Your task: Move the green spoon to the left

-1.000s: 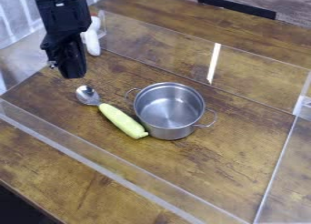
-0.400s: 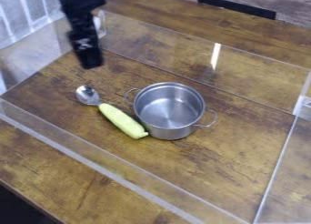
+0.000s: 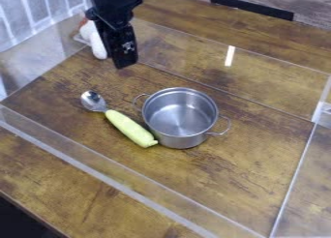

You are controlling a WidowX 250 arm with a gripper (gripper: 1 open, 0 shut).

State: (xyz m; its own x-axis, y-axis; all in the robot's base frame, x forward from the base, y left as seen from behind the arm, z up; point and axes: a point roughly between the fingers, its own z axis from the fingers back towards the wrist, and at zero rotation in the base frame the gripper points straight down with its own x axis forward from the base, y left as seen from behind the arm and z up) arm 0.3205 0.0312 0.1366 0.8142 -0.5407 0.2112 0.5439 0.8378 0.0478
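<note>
No writing or brand mark can be read anywhere in the view. The green spoon [image 3: 119, 117] lies flat on the wooden worktop [image 3: 246, 82], its thick yellow-green handle touching or just beside the steel pot [image 3: 180, 116] at the pot's nine o'clock and its small shiny metal bowl pointing toward ten o'clock. The black gripper [image 3: 123, 58] hangs well apart from the spoon at its twelve o'clock, pointing steeply down and holding nothing; whether its jaws stand wide or narrow cannot be told.
</note>
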